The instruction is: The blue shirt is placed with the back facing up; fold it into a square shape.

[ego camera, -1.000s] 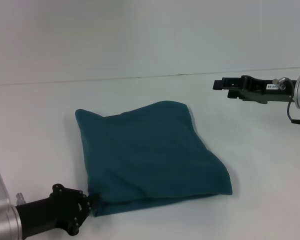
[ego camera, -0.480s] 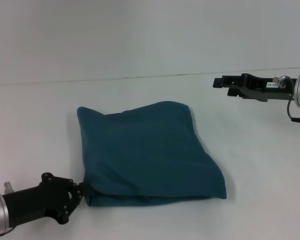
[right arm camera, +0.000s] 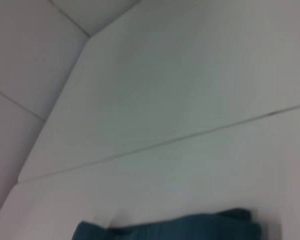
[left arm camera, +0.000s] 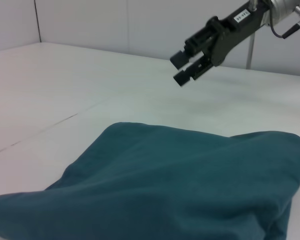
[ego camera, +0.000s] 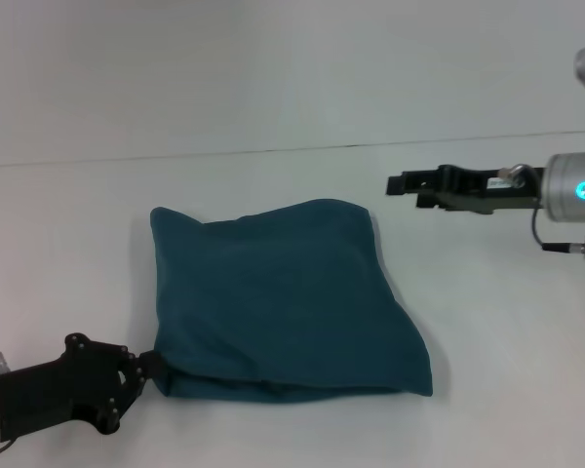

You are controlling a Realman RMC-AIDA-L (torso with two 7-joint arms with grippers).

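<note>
**Folded shirt on the table, left gripper at its near corner**

I saw the blue shirt [ego camera: 283, 297] lying on the white table [ego camera: 487, 322] as a soft, puffy bundle, roughly four-sided, with only plain teal cloth showing on top. Its surface was matte and gently rumpled, with shallow creases near the far edge and doubled layers showing along the near edge. The far-left corner was fairly crisp; the near-right corner came to a fairly sharp point.

My left gripper [ego camera: 148, 369] sat at the shirt's near-left corner, its black tip touching the hem there. Its fingers were pinched on the cloth, and the left wrist view showed just the cloth [left arm camera: 180, 185] spreading away from the tool, not the fingers.

My right gripper [ego camera: 402, 184] hung above the table, just beyond the shirt's far-right corner and apart from the cloth. Its two dark fingers stood parted with a clear gap and nothing between them, seen plainly from the left wrist camera [left arm camera: 187, 65]. The right wrist camera caught only the shirt's far edge [right arm camera: 190, 227] below a stretch of bare tabletop.

Bare smooth white surface lay all round the bundle, widest to the right of the right gripper and beyond the shirt towards the seam line across the table.
</note>
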